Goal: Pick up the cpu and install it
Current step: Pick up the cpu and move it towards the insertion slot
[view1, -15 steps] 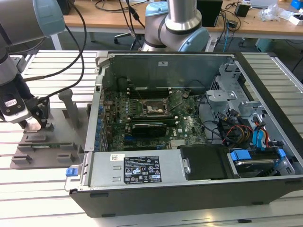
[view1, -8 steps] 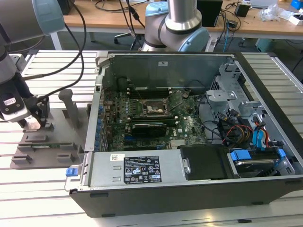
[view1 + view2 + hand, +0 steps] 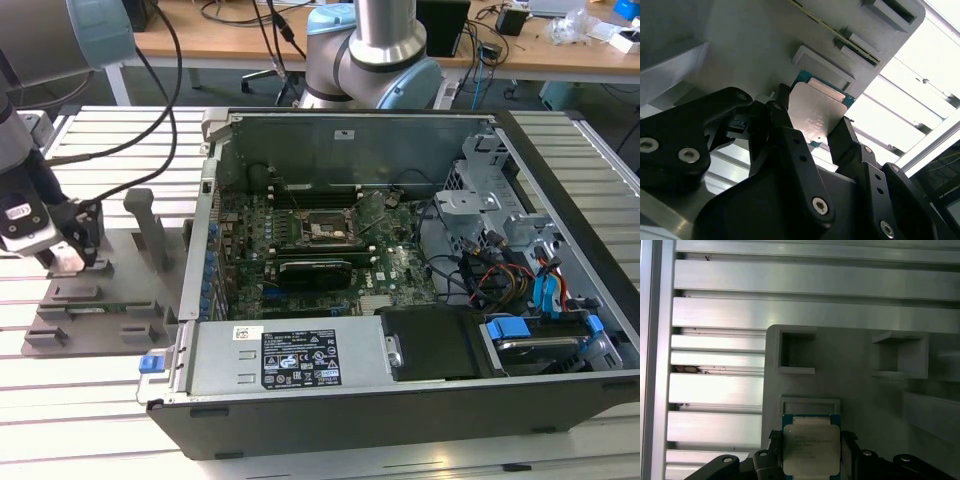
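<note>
The gripper (image 3: pixel 812 125), jaws clamped on opposite edges of the cpu (image 3: pixel 811 449), likely to spare its underside, holds it over the grey holder tray (image 3: pixel 855 380) beside the open computer case (image 3: pixel 330 330).

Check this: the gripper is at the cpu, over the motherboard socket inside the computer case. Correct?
Not quite. The gripper is at the cpu, but over the grey holder tray outside the computer case, as the exterior view shows.
</note>
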`<state>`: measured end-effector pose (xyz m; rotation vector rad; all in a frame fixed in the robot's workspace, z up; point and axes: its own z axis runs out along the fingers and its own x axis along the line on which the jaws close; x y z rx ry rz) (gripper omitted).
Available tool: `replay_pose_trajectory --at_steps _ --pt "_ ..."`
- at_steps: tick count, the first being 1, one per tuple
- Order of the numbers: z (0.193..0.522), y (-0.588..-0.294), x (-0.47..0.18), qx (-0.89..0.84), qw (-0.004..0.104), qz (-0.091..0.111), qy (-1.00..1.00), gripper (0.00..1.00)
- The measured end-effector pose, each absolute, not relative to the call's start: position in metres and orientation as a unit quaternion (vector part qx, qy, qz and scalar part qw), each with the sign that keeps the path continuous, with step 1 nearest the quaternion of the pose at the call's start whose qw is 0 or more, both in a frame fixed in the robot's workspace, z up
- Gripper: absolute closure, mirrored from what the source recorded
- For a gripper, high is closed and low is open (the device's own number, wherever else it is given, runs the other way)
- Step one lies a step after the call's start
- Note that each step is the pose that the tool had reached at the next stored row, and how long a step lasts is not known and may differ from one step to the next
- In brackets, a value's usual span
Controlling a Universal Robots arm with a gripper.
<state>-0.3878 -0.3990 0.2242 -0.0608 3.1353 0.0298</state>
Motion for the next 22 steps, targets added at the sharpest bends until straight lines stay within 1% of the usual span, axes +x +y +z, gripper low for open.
replay_pose_trajectory --at_steps 22 --pt "0.24 -0.399 -0.388 -0.019 0.003 0.01 1.0 0.45"
